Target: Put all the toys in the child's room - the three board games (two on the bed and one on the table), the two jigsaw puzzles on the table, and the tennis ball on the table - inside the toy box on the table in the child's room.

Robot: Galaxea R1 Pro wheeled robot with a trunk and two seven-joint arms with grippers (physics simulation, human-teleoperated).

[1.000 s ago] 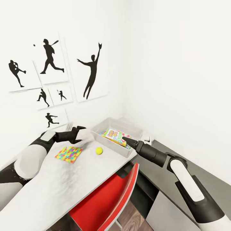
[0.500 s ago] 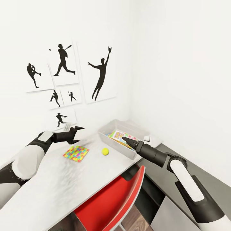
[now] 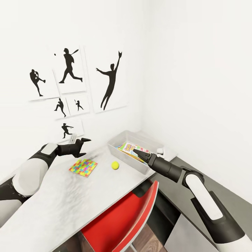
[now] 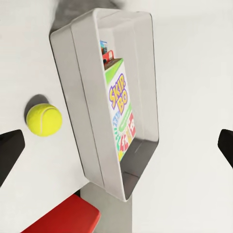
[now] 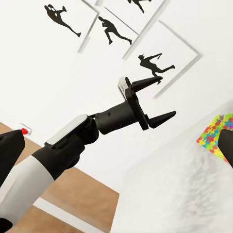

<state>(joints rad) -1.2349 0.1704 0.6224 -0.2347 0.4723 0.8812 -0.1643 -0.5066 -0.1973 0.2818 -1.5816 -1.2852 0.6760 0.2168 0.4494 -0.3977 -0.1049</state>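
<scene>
The light grey toy box (image 3: 130, 161) stands at the far end of the table (image 3: 63, 206), in the room's corner. A Skip-Bo board game (image 3: 128, 147) lies inside it, on top of another colourful box (image 4: 106, 50). The tennis ball (image 3: 114, 165) rests on the table just beside the toy box's near wall (image 4: 92, 121). One jigsaw puzzle (image 3: 83, 167) lies flat left of the ball. My left gripper (image 3: 83, 146) hovers open above the table behind the puzzle. Over the toy box's near right rim, my right gripper (image 3: 137, 151) stands open and empty. The bed is out of view.
A red chair (image 3: 119, 217) is tucked under the table's front edge, below the ball. Black sports-silhouette pictures (image 3: 111, 82) hang on the white wall behind the table. A lower dark grey unit (image 3: 210, 175) runs along the right wall under my right arm.
The head camera turned a second ago, shifting the whole picture rightward, then held still. The ball, puzzle and toy box have not moved on the table. Both grippers stay open.
</scene>
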